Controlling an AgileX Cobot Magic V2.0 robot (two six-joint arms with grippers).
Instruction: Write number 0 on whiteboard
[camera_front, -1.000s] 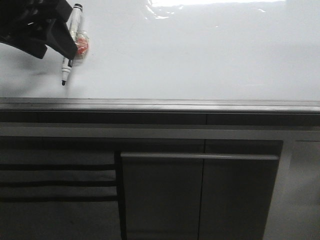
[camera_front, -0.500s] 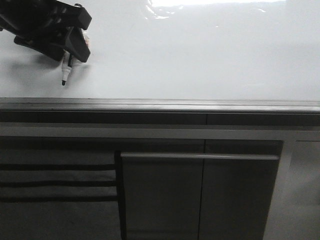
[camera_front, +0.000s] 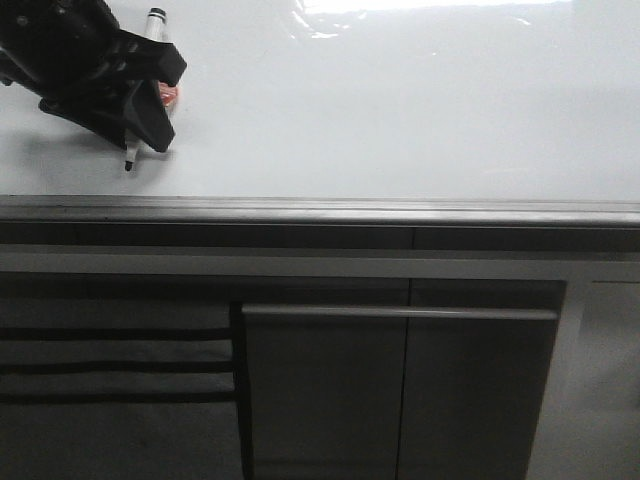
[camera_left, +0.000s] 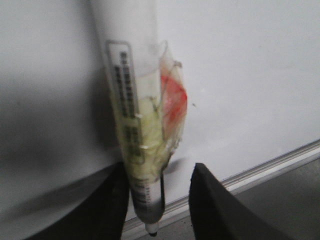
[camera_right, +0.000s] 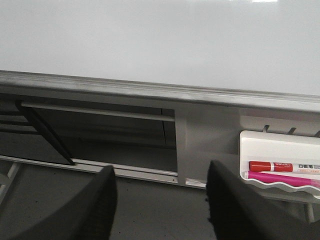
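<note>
The whiteboard (camera_front: 400, 100) is glossy white with glare at the top and a grey edge rail (camera_front: 320, 208) below it. No number 0 shows on it. A white marker (camera_front: 156, 20) with a black tip (camera_front: 128, 164) points down against the board at the upper left, wrapped in clear tape with a red patch. My left gripper (camera_front: 155, 100) is open around the marker (camera_left: 130, 100). In the left wrist view (camera_left: 159, 172) the marker rests against one finger, with a gap to the other. My right gripper (camera_right: 160, 172) is open and empty.
Dark grey cabinet panels (camera_front: 320, 390) with a horizontal bar (camera_front: 400, 313) stand below the rail. In the right wrist view a white tray (camera_right: 250, 137) under the rail holds a red marker (camera_right: 280, 166) and a pink marker (camera_right: 280, 177).
My left gripper has moved right and down from beside the marker, so its open jaws now straddle it. The marker has stayed in place.
</note>
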